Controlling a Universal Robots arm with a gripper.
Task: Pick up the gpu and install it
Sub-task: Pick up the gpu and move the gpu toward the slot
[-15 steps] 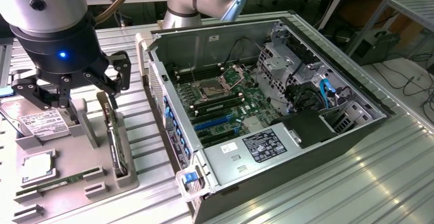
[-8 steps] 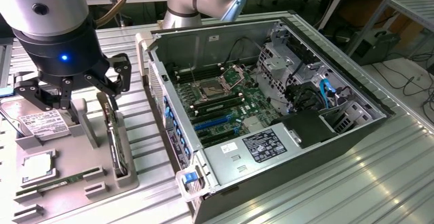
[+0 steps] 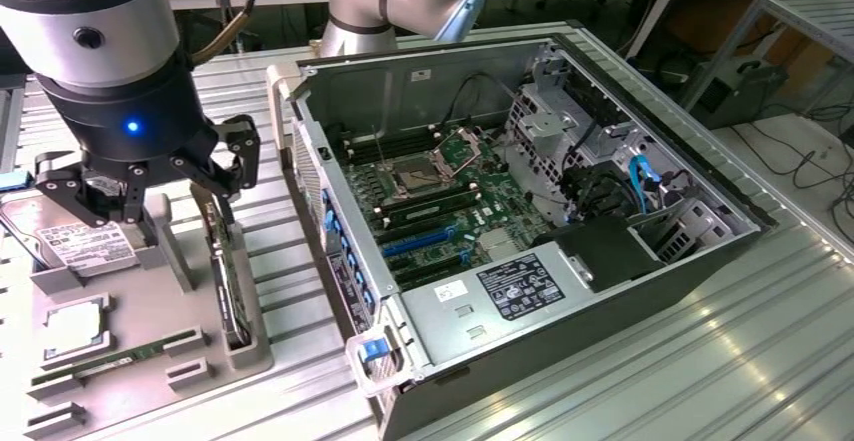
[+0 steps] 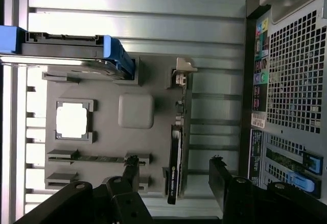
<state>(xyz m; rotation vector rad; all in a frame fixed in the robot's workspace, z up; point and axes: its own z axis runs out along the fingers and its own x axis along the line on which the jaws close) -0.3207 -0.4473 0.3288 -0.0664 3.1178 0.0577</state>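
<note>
On the exterior view's left, on a ribbed aluminium table [image 3: 667, 361], a flat grey plastic holder tray [image 3: 140, 381] with slots and frames. At its far left, a boxy silver hard drive with a white label [image 3: 74, 243], blue-edged in the wrist view. Nearer, a square silver processor chip [image 3: 74, 323] in a shallow frame. Nearer again, a narrow green memory stick [image 3: 120, 359] lying in its groove. Around the tray's middle, a plain raised grey block [image 4: 135, 110].

Along the tray's right edge, standing on its long edge in a slot: the gpu, a thin flat dark circuit card [image 4: 174, 168] with a pale metal bracket at its far end.

Just to the exterior view's right of the tray, an open black and silver computer tower [image 3: 534, 211] lying on its side, green motherboard with blue slots exposed. Perforated rear panel close beside the card's slot, not touching it.

Black two-finger claw [image 3: 158, 206] hanging over the tray, spread wide apart, clamped on nothing. In the wrist view, one of the fingers [image 4: 130, 175] on each side of the card, both clear of it, card roughly centred in the gap. Nothing between claw and card. In the exterior view, right-hand finger close to the card's far end; touching or not, cannot tell.
</note>
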